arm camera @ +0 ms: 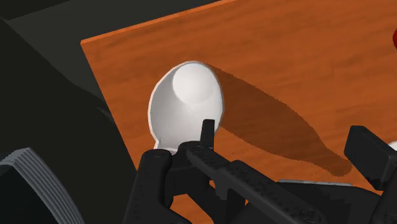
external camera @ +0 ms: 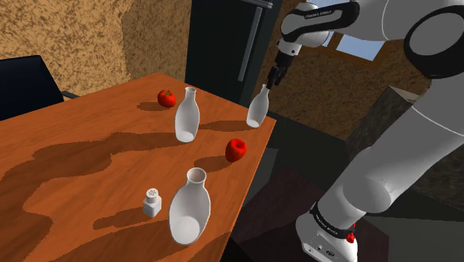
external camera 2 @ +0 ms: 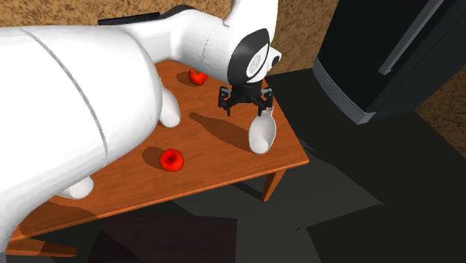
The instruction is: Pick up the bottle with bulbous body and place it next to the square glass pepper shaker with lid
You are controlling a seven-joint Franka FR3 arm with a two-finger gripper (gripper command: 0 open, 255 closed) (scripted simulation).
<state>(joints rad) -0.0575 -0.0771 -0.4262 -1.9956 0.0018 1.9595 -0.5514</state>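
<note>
I stood by and saw the robot's black gripper (external camera: 271, 80) up over the far corner of the brown table (external camera: 74, 156). It was right at the top of a white bottle (external camera: 257, 110) with a thin neck and a fat round belly. I thought that was the bottle it wanted. The bottle was standing straight, and its bottom looked to be down at the table, close to the edge. The two fingers (arm camera: 156, 175) were apart. The neck was beside one of them, not squeezed between both. So I thought this was the grabbing step, and the bottle was not caught yet. The little white shaker (external camera: 152, 202) with its lid was well apart from there, at the near end of the table, just beside a second white bottle (external camera: 189, 210). A third white bottle (external camera: 186, 115) and a red fruit (external camera: 236, 149) stood in between. Next, I thought, the gripper needed to get the neck in the middle of its fingers and pinch it tight before lifting. It had to go softly, because a standing bottle so close to the edge could fall off. After that would come a carry across the table, past the red fruit, to a bare spot by the shaker.
</note>
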